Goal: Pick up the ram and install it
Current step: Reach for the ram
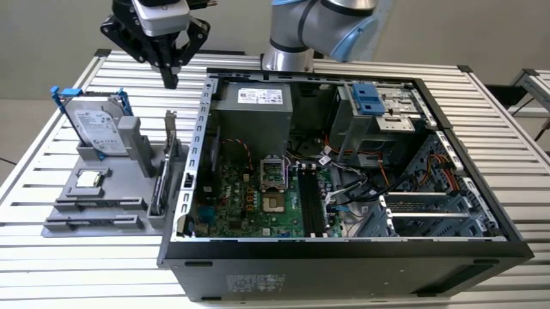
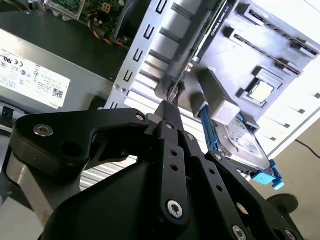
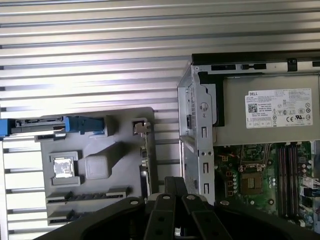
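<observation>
Ram: looks like the thin dark strip set on edge in a long slot of the gray holder, at the holder's 6 o'clock end in the exterior view. It is too thin to be certain. In the first wrist view the ram shows as a dark line in the slot just beside the processor chip. A second long slot runs alongside; cannot tell if it is filled.

The holder sits on the slatted table at 9 o'clock from the open computer case. On the holder are:
- a hard drive in a blue frame, standing upright at the 11 o'clock corner
- the processor chip, flat near the left edge
- an expansion card, standing on edge along the side nearest the case

Gripper hangs at 12 o'clock from the holder, above the bracket end of the card and apart from it. It is just off the case's far corner and well apart from the ram. Its fingers are pressed together to a point and pinch nothing; the first wrist view shows the gripper closed the same way.

Inside the case are a gray power supply at 10 o'clock and a green motherboard below it. The arm rises behind the case.
</observation>
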